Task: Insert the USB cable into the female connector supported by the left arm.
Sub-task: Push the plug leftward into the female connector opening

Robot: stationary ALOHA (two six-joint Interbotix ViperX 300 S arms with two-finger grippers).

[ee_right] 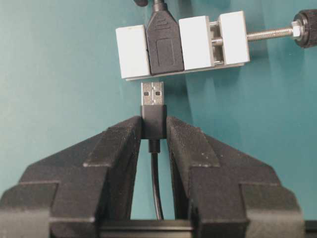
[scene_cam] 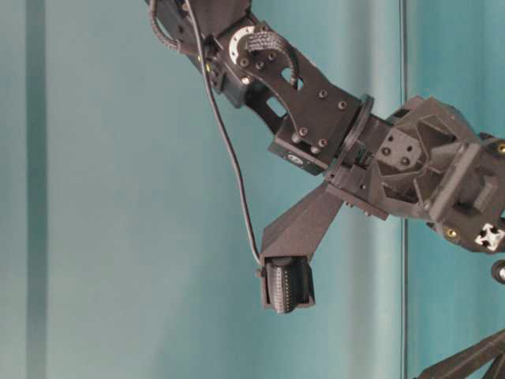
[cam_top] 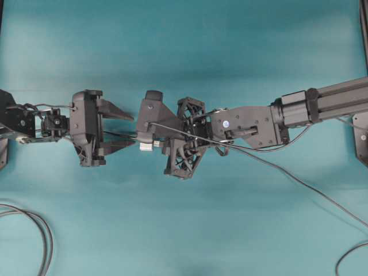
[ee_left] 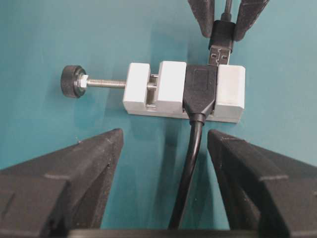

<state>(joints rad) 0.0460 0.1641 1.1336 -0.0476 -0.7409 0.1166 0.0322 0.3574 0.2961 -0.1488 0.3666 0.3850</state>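
While the right claw (ee_right: pixel 154 130) grips the USB cable (ee_right: pixel 153 111) just short of the female connector (ee_right: pixel 166 42), insertion seems next; the left claw (ee_left: pixel 163 148) gapes empty.

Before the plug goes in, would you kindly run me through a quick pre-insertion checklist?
1. Right tool clamped on the USB cable's plug: ok.
2. Plug lined up with the female connector: ok in the right wrist view; height cannot tell.
3. Plug seated: not ok, a gap shows.
4. Connector held in the white vise: ok.
5. Left tool supporting the vise: not ok, open and apart from it.
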